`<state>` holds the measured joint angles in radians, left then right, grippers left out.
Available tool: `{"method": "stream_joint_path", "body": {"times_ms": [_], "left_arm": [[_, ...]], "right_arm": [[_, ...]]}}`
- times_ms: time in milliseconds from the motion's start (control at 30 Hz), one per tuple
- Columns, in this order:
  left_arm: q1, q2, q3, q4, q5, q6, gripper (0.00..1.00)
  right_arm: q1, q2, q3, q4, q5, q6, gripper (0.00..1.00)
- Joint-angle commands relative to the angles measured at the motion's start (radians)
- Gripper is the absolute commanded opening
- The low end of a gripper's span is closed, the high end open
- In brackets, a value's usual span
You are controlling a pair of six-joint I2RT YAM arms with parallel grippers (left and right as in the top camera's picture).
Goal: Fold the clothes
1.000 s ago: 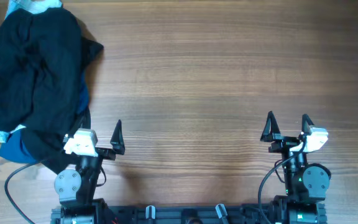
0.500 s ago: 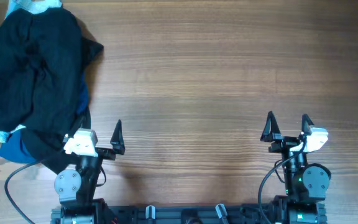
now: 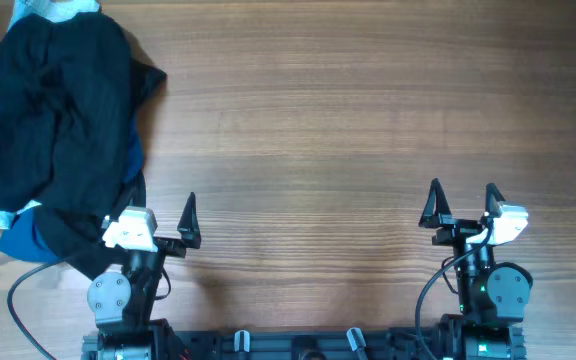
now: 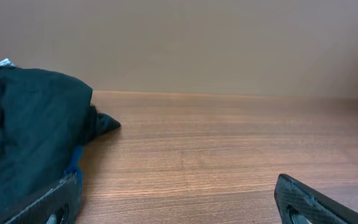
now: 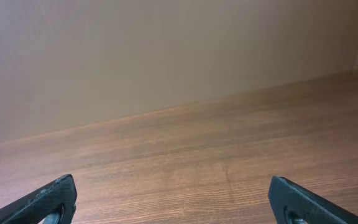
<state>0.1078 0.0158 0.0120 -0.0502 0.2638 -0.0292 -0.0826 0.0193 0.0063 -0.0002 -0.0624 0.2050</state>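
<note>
Clothes (image 3: pixel 53 130), a rumpled black heap over blue fabric (image 3: pixel 23 242), lie at the table's (image 3: pixel 368 120) far left corner. Left gripper (image 3: pixel 160 205) sits spread at the near edge beside them; right gripper (image 3: pixel 463 190), likewise spread, stands well apart.

The left arm (image 3: pixel 133 270) and the right arm (image 3: pixel 476 262) are built mostly of black parts. The left gripper (image 3: pixel 163 218) and the right gripper (image 3: pixel 462 205) each end in two thin black fingers (image 3: pixel 190 212) that taper to a point. Behind each pair sits a white block (image 3: pixel 130 230), and lower down there is a round grey joint housing (image 3: pixel 109 293). A black cable (image 3: pixel 23 290) loops out beside the left arm, and another curves along the right one, where a small green light (image 3: pixel 481 293) glows. Seen close, the fingers are matte dark grey.
</note>
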Motion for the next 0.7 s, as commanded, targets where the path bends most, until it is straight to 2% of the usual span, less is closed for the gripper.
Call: {"method": "stream_joint_path", "body": {"times_ms": [0, 567, 667], "left_arm": [[0.006, 0.004, -0.006, 0.0, 0.009, -0.012, 1.0], [0.006, 0.004, -0.006, 0.0, 0.01, -0.013, 1.0], [0.007, 0.004, -0.006, 0.0, 0.008, -0.011, 1.0]], "right_arm": [[0.006, -0.002, -0.001, 0.002, 0.006, 0.007, 1.0], [0.006, -0.002, -0.001, 0.003, 0.014, 0.005, 1.0], [0.006, -0.002, -0.001, 0.017, 0.074, 0.005, 1.0]]}}
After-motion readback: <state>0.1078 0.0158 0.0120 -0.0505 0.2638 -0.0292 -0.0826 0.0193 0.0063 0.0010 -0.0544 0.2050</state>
